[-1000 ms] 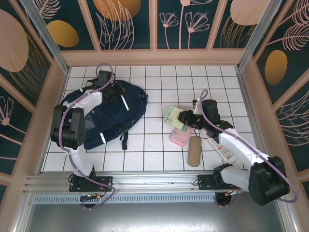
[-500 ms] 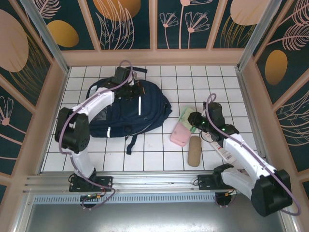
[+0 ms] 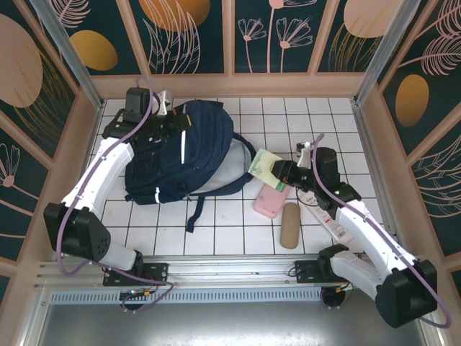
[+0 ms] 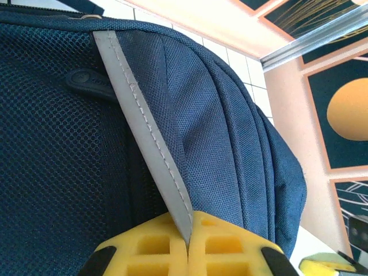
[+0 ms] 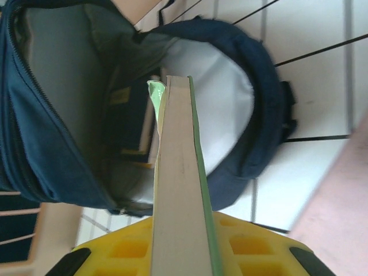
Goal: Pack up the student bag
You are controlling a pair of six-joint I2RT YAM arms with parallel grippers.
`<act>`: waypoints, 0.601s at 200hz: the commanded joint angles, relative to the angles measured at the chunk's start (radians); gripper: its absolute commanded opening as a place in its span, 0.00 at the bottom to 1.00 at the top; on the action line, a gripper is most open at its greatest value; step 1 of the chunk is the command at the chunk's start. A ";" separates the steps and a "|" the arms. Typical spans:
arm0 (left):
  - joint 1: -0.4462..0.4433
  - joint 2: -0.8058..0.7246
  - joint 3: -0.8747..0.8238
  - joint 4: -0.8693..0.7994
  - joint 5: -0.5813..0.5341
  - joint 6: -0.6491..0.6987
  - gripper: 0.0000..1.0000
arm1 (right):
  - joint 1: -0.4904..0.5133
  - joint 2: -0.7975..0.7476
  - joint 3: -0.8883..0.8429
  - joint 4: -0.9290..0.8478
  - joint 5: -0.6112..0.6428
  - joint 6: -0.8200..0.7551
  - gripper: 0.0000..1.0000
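The student bag [image 3: 189, 148], navy with white reflective stripes, lies at the left middle of the tiled table, its grey-lined mouth [image 5: 69, 86] gaping toward the right. My left gripper [image 3: 171, 124] is at the bag's far upper side, shut on a grey reflective stripe [image 4: 144, 126], which runs down between the yellow pads [image 4: 227, 247]. My right gripper [image 3: 282, 173] is shut on a green-covered book [image 3: 264, 165], held edge-on [image 5: 178, 172] just in front of the bag's mouth. A flat item [image 5: 135, 129] shows inside the bag.
A pink case [image 3: 270, 202] and a tan oblong pouch [image 3: 289, 225] lie on the tiles right of the bag. A white packet with red print [image 3: 336, 225] lies under the right arm. A dark strap [image 3: 196, 209] trails toward the near edge. Dark patterned walls bound the table.
The left gripper has risen with the stripe, turning the bag so its mouth faces right. The right gripper has carried the green book left to the mouth.
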 commanded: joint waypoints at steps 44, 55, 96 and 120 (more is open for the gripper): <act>0.012 -0.129 0.028 0.056 0.161 0.047 0.00 | 0.002 0.302 0.122 0.348 -0.398 0.197 0.00; 0.016 -0.140 0.029 0.054 0.165 0.044 0.00 | 0.009 0.349 0.139 0.388 -0.413 0.218 0.00; 0.022 -0.162 0.034 0.058 0.186 0.037 0.00 | 0.113 0.533 0.244 0.500 -0.383 0.297 0.00; 0.025 -0.159 0.029 0.073 0.198 0.022 0.00 | 0.181 0.677 0.341 0.547 -0.338 0.359 0.00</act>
